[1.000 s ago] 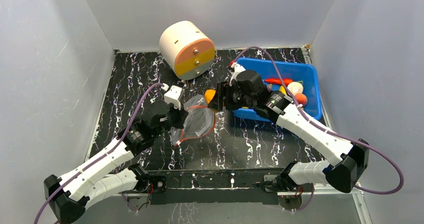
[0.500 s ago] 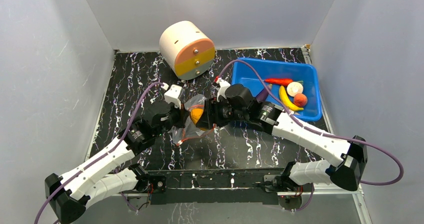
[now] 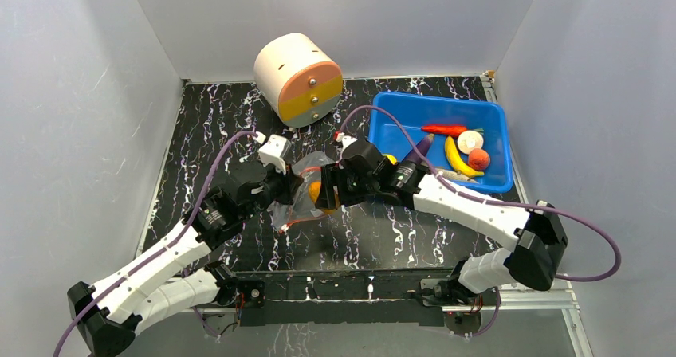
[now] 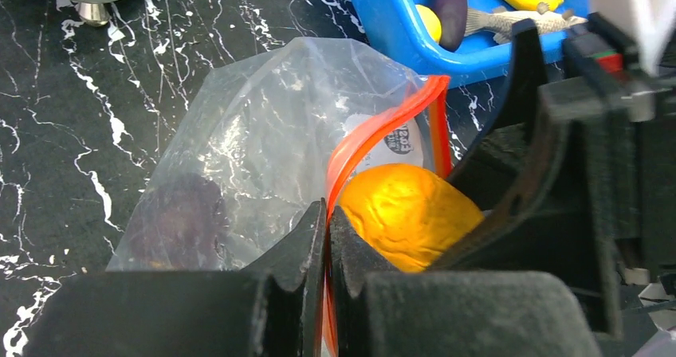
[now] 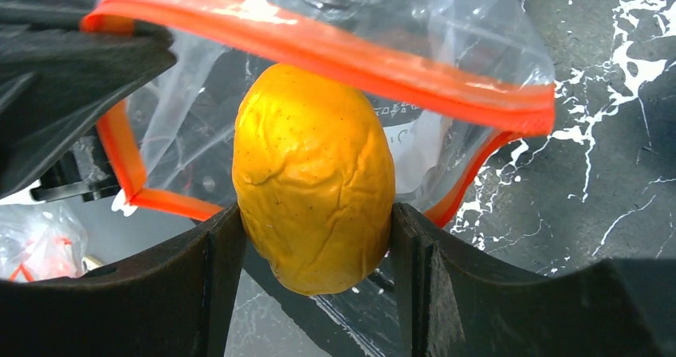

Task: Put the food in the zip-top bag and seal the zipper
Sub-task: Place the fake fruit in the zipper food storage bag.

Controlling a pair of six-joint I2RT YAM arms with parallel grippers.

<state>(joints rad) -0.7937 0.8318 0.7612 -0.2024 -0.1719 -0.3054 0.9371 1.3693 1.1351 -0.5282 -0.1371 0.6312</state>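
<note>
**A:** Where is the zip-top bag [image 4: 255, 142]?

**B:** In the middle of the top view, on the black marbled worktop [image 3: 199, 118], with its mouth turned toward the right of the frame. The left pincer [image 4: 328, 221] is pressed together on the zipper [image 5: 335, 50] and lifts one lip, so the mouth gapes.

**A:** And the food?

**B:** The right pincer [image 5: 315, 245] grips a wrinkled orange-yellow oval piece [image 5: 312, 174] across its middle. The piece sits right at the mouth, under the upper strip. The banana [image 3: 456, 158], carrot [image 3: 443, 130] and eggplant [image 3: 420, 147] lie in the blue bin [image 3: 486, 110] at upper right.

**A:** How will these things handle?

**B:** The piece looks light, hard and wrinkled. I'd expect it to squirt out if pinched off-centre, so the grip across the middle suits it. The bag is thin, crinkly film and looks floppy. It would probably sag or slide if taken anywhere but the stiffer strip.
</note>
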